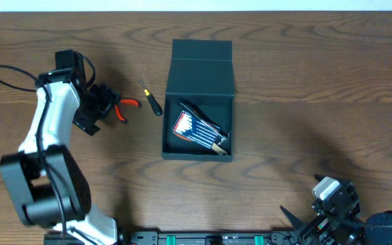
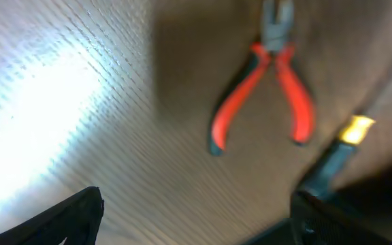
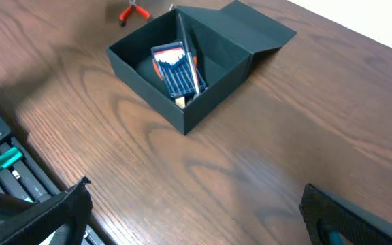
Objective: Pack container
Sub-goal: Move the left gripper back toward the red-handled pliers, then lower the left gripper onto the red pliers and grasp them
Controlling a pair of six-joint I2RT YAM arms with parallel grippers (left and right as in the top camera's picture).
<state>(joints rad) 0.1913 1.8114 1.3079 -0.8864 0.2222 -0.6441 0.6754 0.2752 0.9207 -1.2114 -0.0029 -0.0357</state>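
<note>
Container (image 1: 201, 75) sits mid-table with its lid folded back so tools can drop straight in; a pack of small screwdrivers (image 1: 194, 126) lies inside. The left gripper (image 2: 196, 214) hovers, fingers spread, above the red-handled pliers (image 2: 264, 95), apparently lining up a grasp. A screwdriver (image 1: 152, 101) lies just beside them. The right gripper (image 3: 196, 214) is spread and empty, well clear of the box.

Wood table (image 1: 318, 102) w/ box (image 1: 197, 156), pliers (image 1: 129, 103), screwdriver (image 1: 152, 99)
</note>
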